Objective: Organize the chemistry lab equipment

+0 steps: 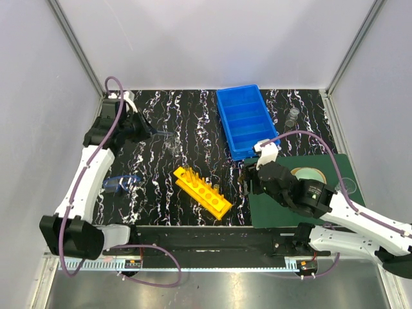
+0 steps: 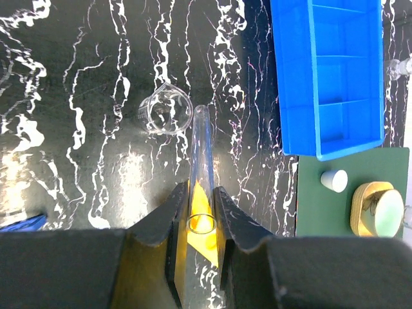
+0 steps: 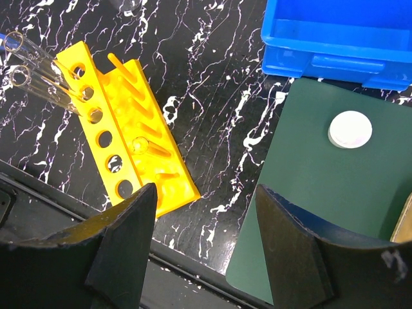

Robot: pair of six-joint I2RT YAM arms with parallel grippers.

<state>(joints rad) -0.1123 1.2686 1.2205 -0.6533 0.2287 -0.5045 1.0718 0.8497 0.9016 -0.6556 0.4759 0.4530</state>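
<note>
- Left arm [image 1: 87, 183]: stretched far along the left side, wrist bent inward to the right.
- Left gripper [image 2: 201, 193]: fingers clamped on a tube [image 2: 201, 138], which sticks out forward past the tips.
- Right arm [image 1: 341, 215]: low, reaching from the right base toward the middle.
- Right gripper [image 3: 206, 190]: jaws wide apart, nothing between them, tilted downward.

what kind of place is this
Probably a mock chemistry bench inside a robot test cell: a yellow tube rack, a clear glass tube and small beaker, and a blue divided bin on a black marbled tabletop.
</note>
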